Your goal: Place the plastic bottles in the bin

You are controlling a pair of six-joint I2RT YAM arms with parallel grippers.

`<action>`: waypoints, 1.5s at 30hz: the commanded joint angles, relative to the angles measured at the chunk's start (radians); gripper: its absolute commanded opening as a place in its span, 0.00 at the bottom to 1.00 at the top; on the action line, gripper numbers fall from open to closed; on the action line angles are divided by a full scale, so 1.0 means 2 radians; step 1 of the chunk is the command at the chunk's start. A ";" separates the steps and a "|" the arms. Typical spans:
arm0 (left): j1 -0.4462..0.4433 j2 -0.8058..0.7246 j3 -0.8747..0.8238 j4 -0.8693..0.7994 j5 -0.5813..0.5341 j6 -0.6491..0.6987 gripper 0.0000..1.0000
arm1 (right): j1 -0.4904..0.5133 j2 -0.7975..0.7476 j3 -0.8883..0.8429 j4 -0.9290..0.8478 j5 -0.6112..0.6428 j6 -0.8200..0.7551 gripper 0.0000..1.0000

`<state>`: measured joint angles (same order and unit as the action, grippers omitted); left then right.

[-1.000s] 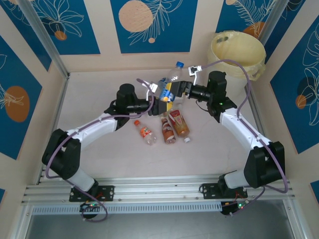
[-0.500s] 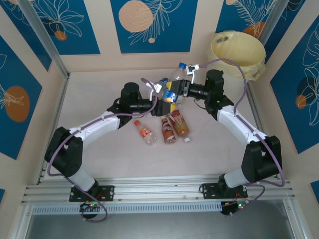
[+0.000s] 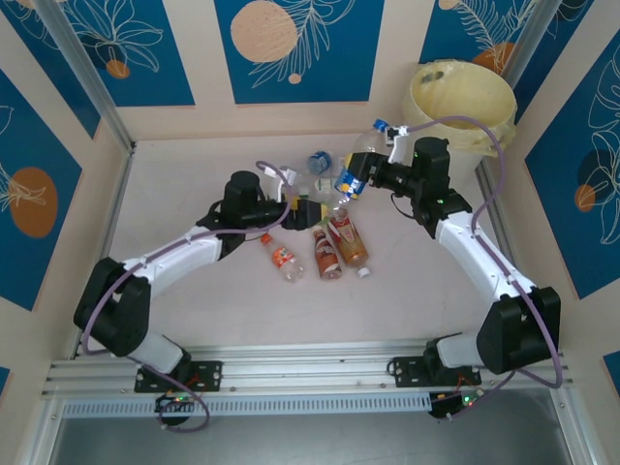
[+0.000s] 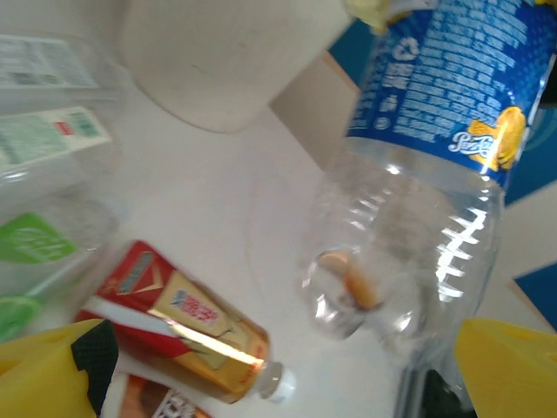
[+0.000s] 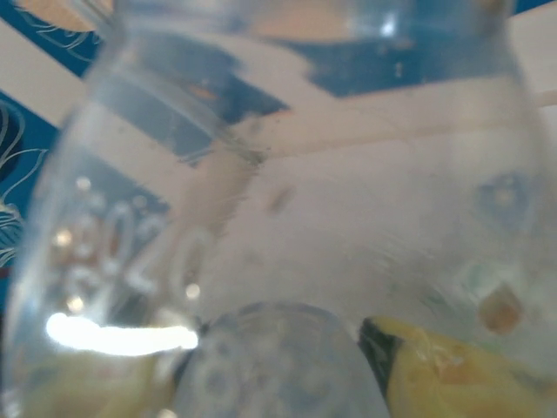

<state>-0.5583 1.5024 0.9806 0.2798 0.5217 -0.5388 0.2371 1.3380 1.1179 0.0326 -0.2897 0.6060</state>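
Note:
My right gripper (image 3: 356,180) is shut on a clear plastic bottle (image 3: 365,153) with a blue label and blue cap, held tilted above the table, cap toward the bin (image 3: 463,97) at the back right. That bottle (image 5: 287,200) sits close against the right wrist view, with a yellow fingertip (image 5: 461,374) beside it. My left gripper (image 3: 308,206) is open, just left of and below the bottle (image 4: 435,165). Its yellow fingertips (image 4: 52,374) stand wide apart with nothing between them. Several more bottles (image 3: 329,250) lie on the table below.
A red-and-gold labelled bottle (image 4: 178,322) with a white cap lies under the left gripper. Green-labelled bottles (image 4: 48,139) lie to its left. Another clear bottle (image 3: 320,161) rests near the back wall. An orange-capped bottle (image 3: 281,258) lies left of the pair.
The left gripper opened, let go of the blue-labelled bottle and drew back to the left. The right gripper shut on that bottle and carried it right, toward the bin.

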 commanded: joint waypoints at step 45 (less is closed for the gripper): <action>0.012 -0.114 -0.132 0.017 -0.283 0.019 1.00 | -0.136 0.106 0.235 0.133 0.372 -0.121 0.38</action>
<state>-0.5449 1.2968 0.7361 0.2840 -0.0223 -0.5190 -0.0158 1.5318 1.5288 0.2619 0.4114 0.3180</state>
